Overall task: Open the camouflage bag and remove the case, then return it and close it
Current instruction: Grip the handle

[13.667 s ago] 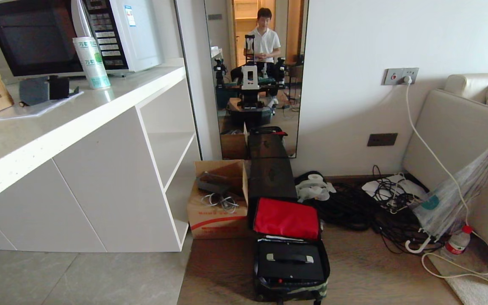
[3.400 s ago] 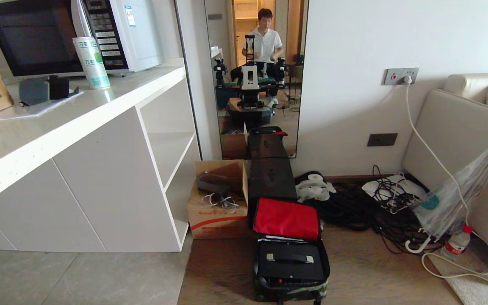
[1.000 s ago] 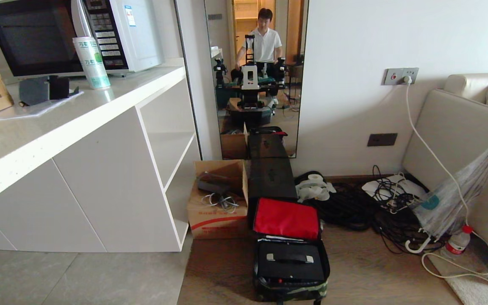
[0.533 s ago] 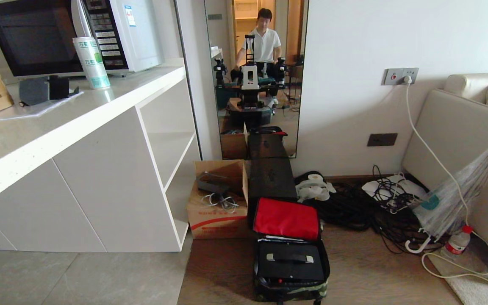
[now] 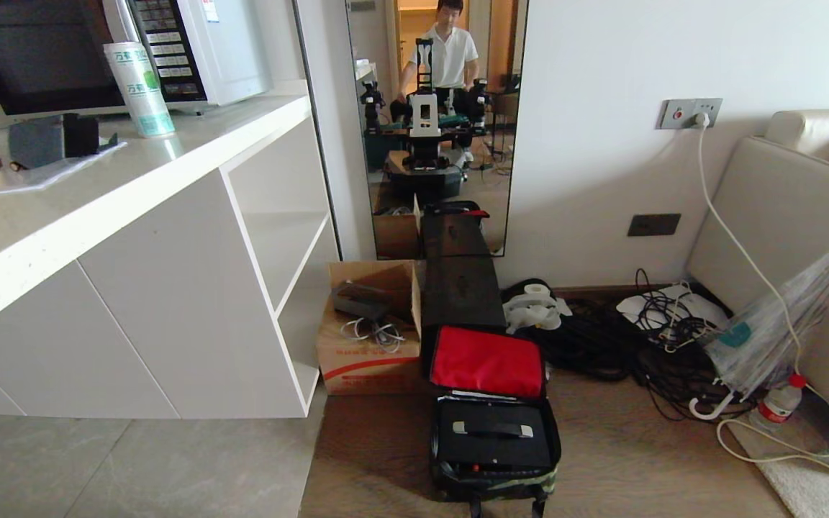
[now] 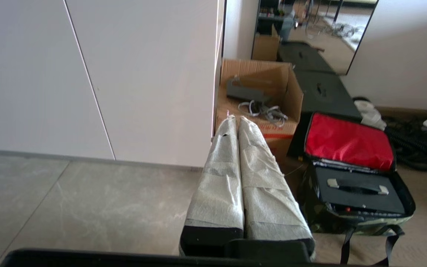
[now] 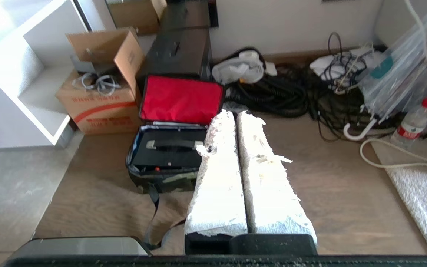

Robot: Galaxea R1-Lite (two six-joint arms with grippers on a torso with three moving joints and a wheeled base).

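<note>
The camouflage bag (image 5: 502,489) lies open on the floor, its red-lined lid (image 5: 486,362) flipped back against a tall black box. The black case (image 5: 494,446) rests inside it, handle (image 5: 492,429) up. Neither arm shows directly in the head view. In the left wrist view my left gripper (image 6: 237,118) hangs shut and empty, to the left of the bag (image 6: 361,222) and case (image 6: 358,193) and well short of them. My right gripper (image 7: 235,113) is also shut and empty, above the floor just right of the bag (image 7: 161,178) and case (image 7: 169,152).
A cardboard box (image 5: 368,338) and a tall black box (image 5: 461,291) stand behind the bag. A white cabinet (image 5: 170,288) is on the left. Cables (image 5: 601,345), an umbrella (image 5: 781,331), a bottle (image 5: 778,406) and a sofa (image 5: 781,216) fill the right. A mirror (image 5: 436,108) reflects me and a person.
The whole head view has shifted upward a little, so the camera has moved. The bag and the case lie as before.
</note>
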